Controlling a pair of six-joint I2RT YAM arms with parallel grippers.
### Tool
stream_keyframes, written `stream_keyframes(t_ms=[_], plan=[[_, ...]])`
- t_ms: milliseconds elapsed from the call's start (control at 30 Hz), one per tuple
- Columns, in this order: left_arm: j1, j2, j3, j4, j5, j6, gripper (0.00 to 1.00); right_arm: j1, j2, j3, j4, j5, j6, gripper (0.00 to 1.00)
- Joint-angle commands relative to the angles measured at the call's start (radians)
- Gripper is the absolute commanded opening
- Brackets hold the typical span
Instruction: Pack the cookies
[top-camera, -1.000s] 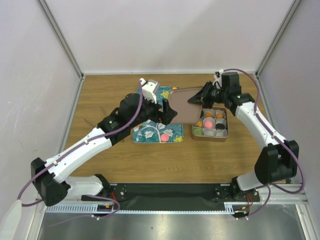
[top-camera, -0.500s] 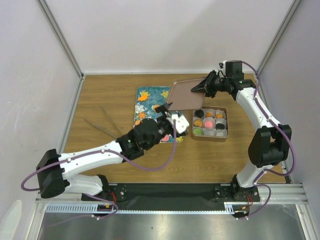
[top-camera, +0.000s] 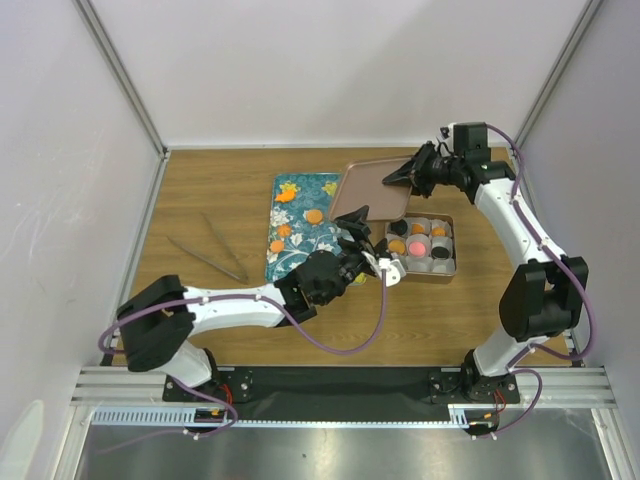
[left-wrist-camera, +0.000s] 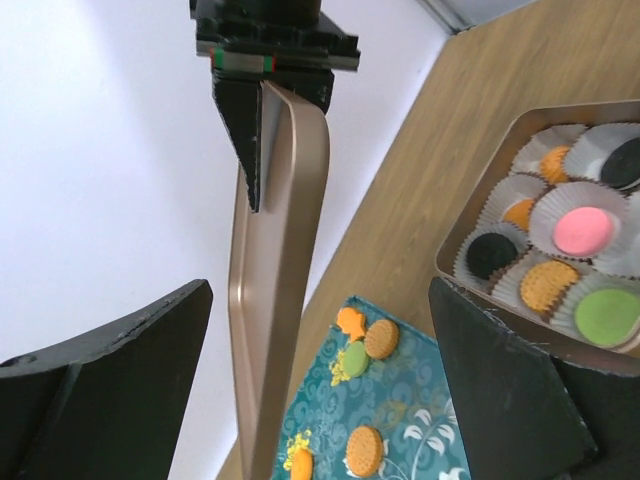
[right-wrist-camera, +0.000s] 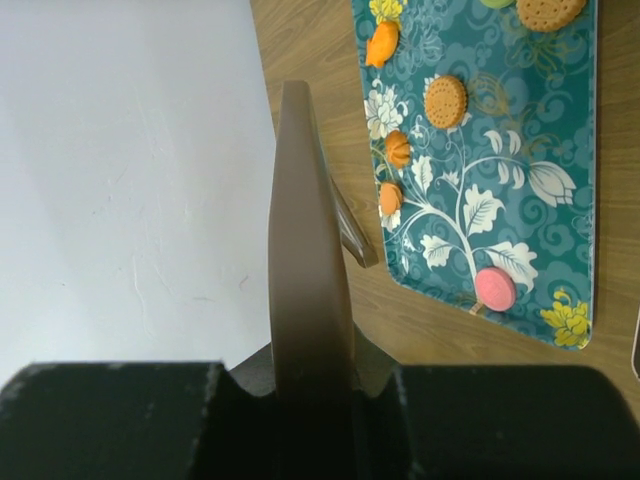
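Several cookies (top-camera: 415, 246) sit in paper cups inside the tin (top-camera: 420, 278), and a few more (mostly orange, plus one pink and one green) lie on the teal tray (top-camera: 300, 195) just beside it. The right gripper (top-camera: 405, 177) is clamped on the edge of the lid (top-camera: 365, 190), holding it up behind the tin. The left gripper (left-wrist-camera: 320, 290) hovers near the tin's left side, jaws spread wide and empty.

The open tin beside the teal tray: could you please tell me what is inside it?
White paper cups holding orange, black, pink and green cookies. The left fingers hide one corner of the tin.
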Motion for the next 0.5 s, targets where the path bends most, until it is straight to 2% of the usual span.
stream_keyframes(t_ms=[0, 133, 400, 467], plan=[[0.019, 0.035, 0.04, 0.174, -0.014, 0.069, 0.96, -0.004, -0.071, -0.012, 0.011, -0.025, 0.024, 0.0], [0.045, 0.071, 0.057, 0.28, -0.039, 0.082, 0.89, -0.004, -0.086, -0.027, -0.018, -0.012, 0.0, 0.0], [0.059, 0.119, 0.064, 0.34, -0.003, 0.167, 0.77, -0.004, -0.095, -0.054, -0.023, -0.006, -0.012, 0.0], [0.059, 0.125, 0.063, 0.334, 0.01, 0.179, 0.72, -0.002, -0.098, -0.055, -0.02, -0.005, -0.012, 0.0]])
